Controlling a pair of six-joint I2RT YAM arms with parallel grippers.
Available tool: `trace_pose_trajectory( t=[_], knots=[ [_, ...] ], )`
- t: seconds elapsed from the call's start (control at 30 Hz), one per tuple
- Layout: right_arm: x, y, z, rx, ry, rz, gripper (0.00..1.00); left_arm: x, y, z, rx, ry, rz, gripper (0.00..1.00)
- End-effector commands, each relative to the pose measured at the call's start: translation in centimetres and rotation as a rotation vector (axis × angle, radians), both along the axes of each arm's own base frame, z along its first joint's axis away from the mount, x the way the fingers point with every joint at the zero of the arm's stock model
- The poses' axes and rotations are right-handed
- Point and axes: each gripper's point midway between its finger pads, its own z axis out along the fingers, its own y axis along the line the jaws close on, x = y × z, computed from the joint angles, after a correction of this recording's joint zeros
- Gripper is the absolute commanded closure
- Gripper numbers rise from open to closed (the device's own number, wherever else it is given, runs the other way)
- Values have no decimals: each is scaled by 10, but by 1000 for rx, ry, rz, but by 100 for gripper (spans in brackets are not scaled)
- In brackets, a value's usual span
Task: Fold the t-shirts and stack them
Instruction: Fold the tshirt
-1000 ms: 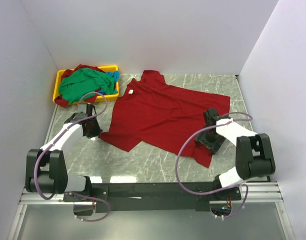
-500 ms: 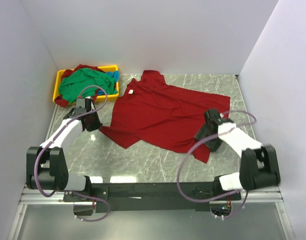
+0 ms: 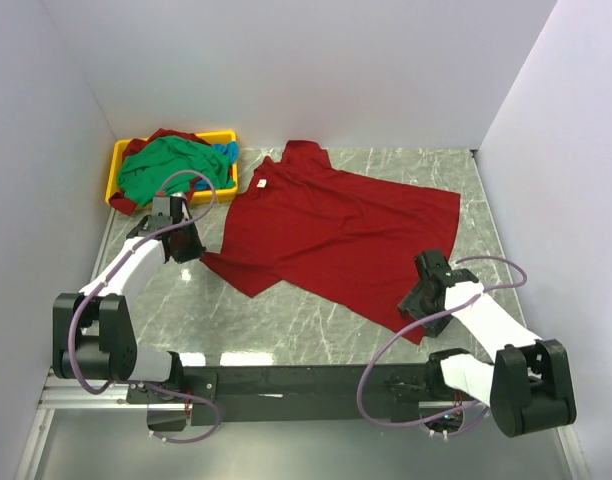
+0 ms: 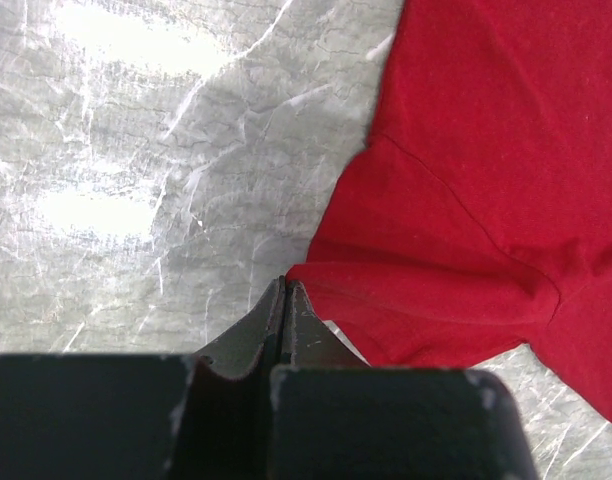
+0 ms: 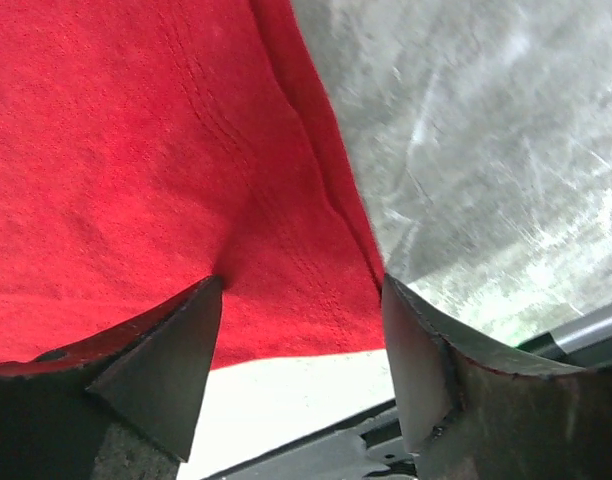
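A deep red t-shirt [image 3: 331, 230] lies spread on the marble table, its white neck label [image 3: 258, 185] toward the back left. My left gripper [image 3: 189, 247] is shut at the tip of the shirt's left sleeve [image 4: 426, 260]. In the left wrist view the left gripper [image 4: 284, 285] has the sleeve corner running right into its closed jaws. My right gripper [image 3: 426, 292] is open over the shirt's near right corner. In the right wrist view the right gripper [image 5: 301, 285] has red cloth [image 5: 136, 170] lying between its spread fingers.
A yellow tray [image 3: 114, 180] at the back left holds a heap of green [image 3: 166, 165], blue [image 3: 226, 152] and red [image 3: 166, 135] shirts. White walls close in the left, back and right sides. A black rail [image 3: 316, 380] runs along the near edge.
The left gripper moved a little toward the back, and the sleeve corner went with it. The right gripper pulled back toward the near edge, to the shirt's near right corner.
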Motion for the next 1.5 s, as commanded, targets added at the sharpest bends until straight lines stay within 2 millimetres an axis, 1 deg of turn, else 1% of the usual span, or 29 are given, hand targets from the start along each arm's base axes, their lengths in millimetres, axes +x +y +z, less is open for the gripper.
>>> trace_pose_trajectory(
  t=[0.0, 0.03, 0.13, 0.37, 0.5, 0.6, 0.73, 0.77, 0.8, 0.87, 0.9, 0.93, 0.97, 1.0, 1.03, 1.07, 1.13, 1.2, 1.23, 1.3, 1.33, 1.4, 1.47],
  knots=[
    [-11, -5, 0, -25, 12, -28, 29, 14, -2, 24, -12, -80, -15, 100],
    [-11, -5, 2, -20, 3, -29, 33, 13, -2, 24, -12, -80, -15, 100],
    [-13, -2, 2, -1, -2, -33, 40, 13, -2, 24, -14, -81, -17, 100],
    [-23, 9, 2, 18, 20, -6, 44, 13, -3, 26, -16, -86, -18, 100],
    [-25, 14, 5, 12, 33, 16, 46, 12, -3, 26, -20, -88, -21, 100],
    [-27, 16, 4, 9, 42, 15, 50, 12, -4, 25, -22, -85, -21, 100],
    [-32, 21, 1, 11, 61, 28, 58, 13, -4, 25, -22, -85, -23, 100],
    [-32, 21, 1, 12, 59, 22, 60, 13, -4, 26, -22, -87, -23, 100],
    [-33, 22, 0, 8, 59, 32, 67, 14, -4, 27, -24, -90, -22, 100],
    [-33, 23, 1, 5, 64, 34, 75, 13, -5, 26, -24, -87, -25, 100],
    [-34, 23, 1, 6, 67, 37, 81, 14, -5, 26, -25, -87, -23, 100],
    [-34, 24, 2, 5, 69, 46, 85, 13, -5, 26, -28, -84, -25, 100],
    [-33, 25, 5, 4, 68, 58, 88, 12, -5, 27, -28, -82, -25, 100],
    [-33, 25, 7, -3, 71, 64, 94, 11, -6, 28, -31, -80, -26, 100],
    [-36, 25, 10, -13, 80, 81, 96, 8, -6, 31, -36, -78, -24, 99],
    [-33, 26, 15, -9, 71, 91, 99, 8, -6, 33, -39, -78, -20, 100],
    [-33, 28, 20, -7, 77, 114, 100, 3, -7, 39, -43, -79, -14, 100],
    [-33, 31, 28, -6, 85, 149, 100, -5, -7, 41, -49, -61, -9, 100],
    [-37, 30, 30, -13, 106, 164, 100, -9, -7, 47, -54, -73, -3, 100],
    [-39, 30, 36, -29, 119, 189, 100, -20, -6, 47, -58, -49, 9, 100],
    [-44, 28, 38, -42, 143, 204, 100, -23, -7, 53, -66, -66, 16, 100],
    [-47, 27, 43, -50, 143, 222, 100, -33, -9, 55, -89, -54, 31, 100],
    [-54, 25, 46, -49, 161, 233, 100, -36, -13, 66, -114, -74, 29, 99]
  ],
)
